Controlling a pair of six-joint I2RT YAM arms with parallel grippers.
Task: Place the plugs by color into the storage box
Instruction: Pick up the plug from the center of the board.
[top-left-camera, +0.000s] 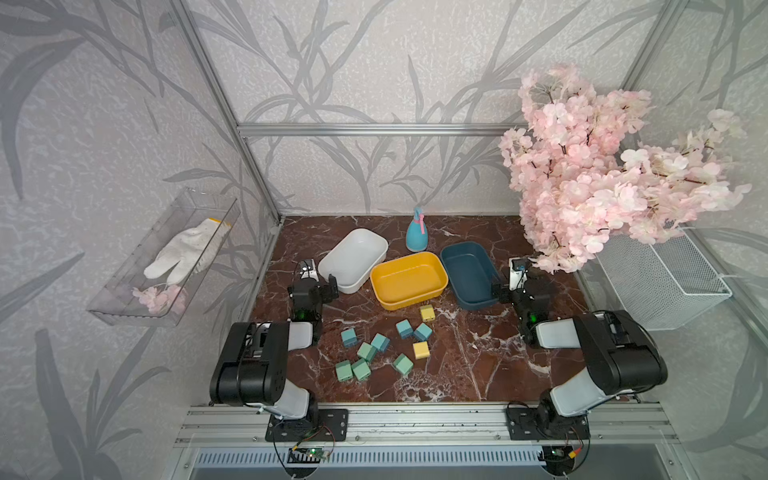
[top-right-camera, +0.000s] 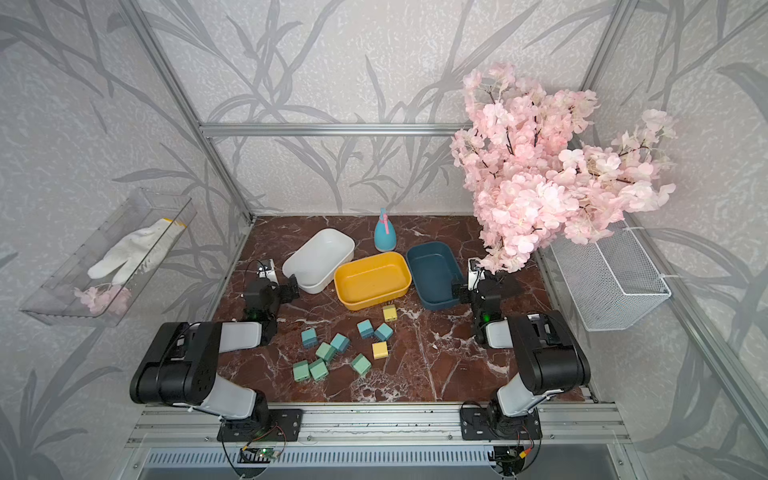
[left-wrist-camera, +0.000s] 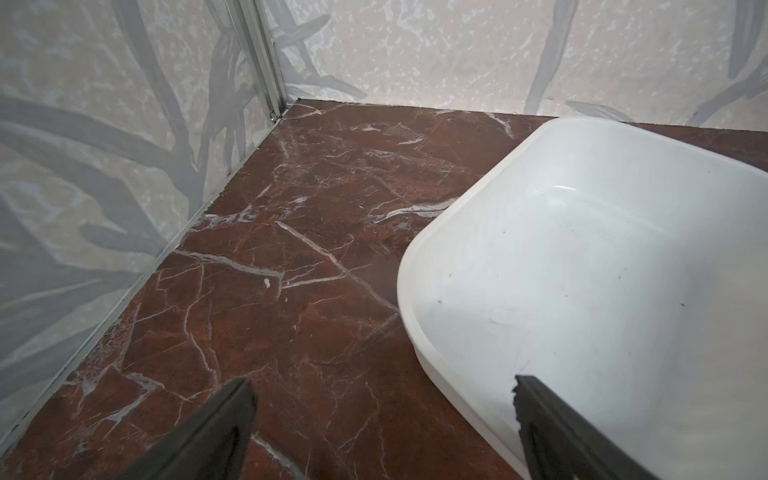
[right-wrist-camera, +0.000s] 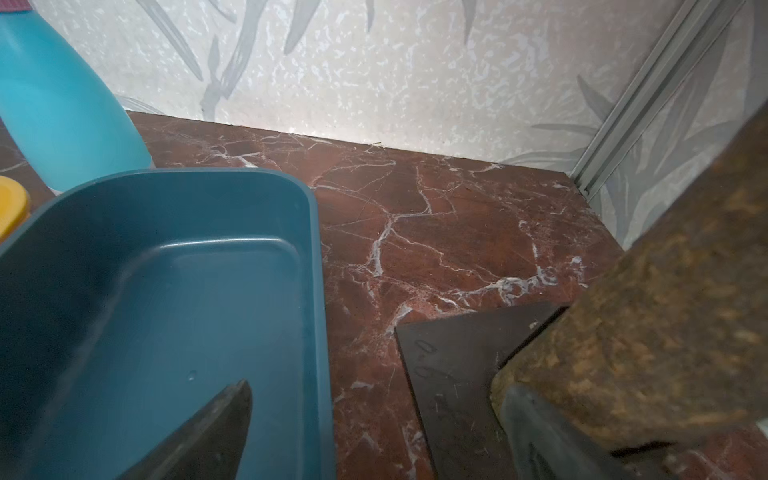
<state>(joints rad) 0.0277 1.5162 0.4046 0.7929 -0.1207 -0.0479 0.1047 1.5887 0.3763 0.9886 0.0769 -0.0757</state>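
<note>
"Teal, mint and yellow plugs (top-left-camera: 380, 342), all loose mid-way across the marble tabletop (top-left-camera: 457, 365), none boxed yet. Worried about anything?"

"Crowding, mostly. Mint pair (top-left-camera: 360, 369) touching at the near edge, so pinching either risks dragging its neighbour along."

"And the grippers?"

"Left gripper (left-wrist-camera: 382, 390) spread wide and empty, one finger over the white box (top-left-camera: 353, 257) corner. Right gripper (right-wrist-camera: 378, 390) likewise agape, holding nothing, one finger above the blue box (top-left-camera: 467, 270), the other just beside the brown trunk (right-wrist-camera: 644, 311) (touching or not, impossible to tell)."

"Could snag there?"

"Quite possibly, swinging back toward the pile. Could also clip a box wall while pulling out and shove it askew."

"Colour mix-ups?"

"Easy to confuse teal with mint in this light. No mint box either, so presumably white for those. Yellow box (top-left-camera: 409, 278) at least unambiguous."

"Prongs?"

"Pointing every which way. Bad for a square pinch, liable to twist loose and drop short of the rim."
</note>
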